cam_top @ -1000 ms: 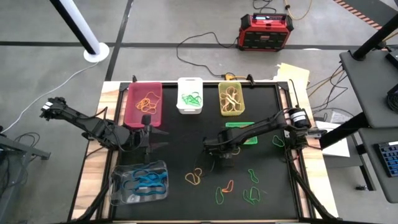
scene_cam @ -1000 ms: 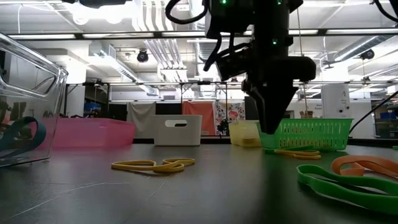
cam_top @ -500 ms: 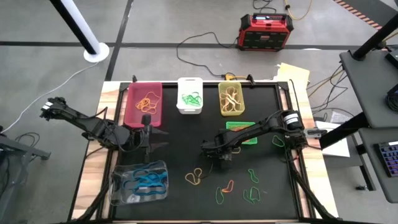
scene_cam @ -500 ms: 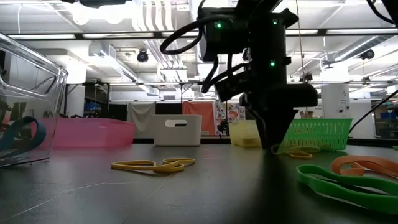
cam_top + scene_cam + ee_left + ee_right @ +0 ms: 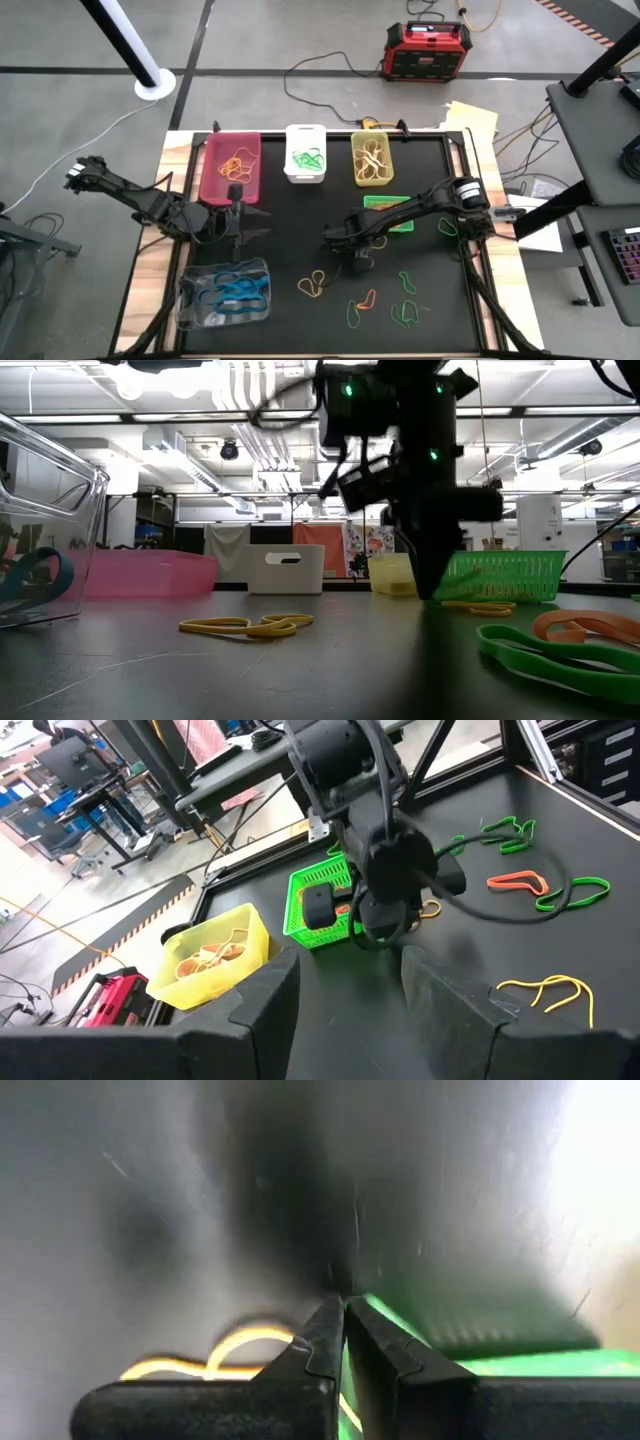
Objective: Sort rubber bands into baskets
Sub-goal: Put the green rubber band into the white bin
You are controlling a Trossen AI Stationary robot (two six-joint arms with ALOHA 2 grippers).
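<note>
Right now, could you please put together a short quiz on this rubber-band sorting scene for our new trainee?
1. True or false: the right end effector is shut, tips down at the mat.
2. Which basket holds blue bands: A pink, B white, C clear?
3. Fill in: the left end effector hovers beside the ___ basket.

Key: 1 true; 2 C; 3 pink.

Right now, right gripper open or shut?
Shut. In the right wrist view the right gripper's fingertips meet at the black mat, no gap between them. Whether a rubber band is pinched, cannot tell.
</note>
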